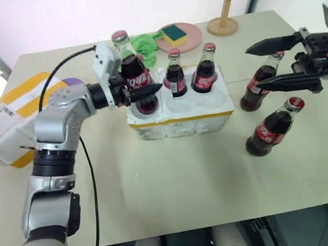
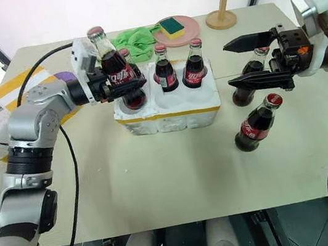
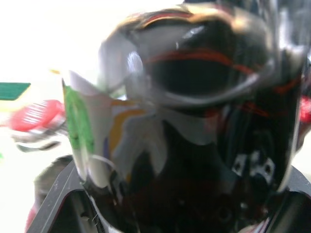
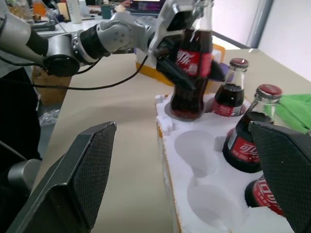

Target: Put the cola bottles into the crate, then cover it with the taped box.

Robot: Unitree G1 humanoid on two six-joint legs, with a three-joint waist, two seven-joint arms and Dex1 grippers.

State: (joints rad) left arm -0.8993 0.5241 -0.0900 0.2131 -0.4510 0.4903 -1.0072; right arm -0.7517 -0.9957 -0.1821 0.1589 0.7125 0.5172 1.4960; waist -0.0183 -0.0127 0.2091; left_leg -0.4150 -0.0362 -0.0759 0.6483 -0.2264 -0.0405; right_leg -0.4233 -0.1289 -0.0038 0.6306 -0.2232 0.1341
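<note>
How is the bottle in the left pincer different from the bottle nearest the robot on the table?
The held bottle is gripped by the left pincer over the crate; the near bottle stands free on the table, outside the crate. Both hold dark cola, with red caps and labels.

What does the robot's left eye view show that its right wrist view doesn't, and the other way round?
Left eye alone: two dark cola bottles on the beige table, a pink plate with a sponge. Right wrist alone: cluttered desks behind. Both: the yellow-striped white foam box, the left gripper holding a red-capped cola bottle at the low white foam crate.
</note>
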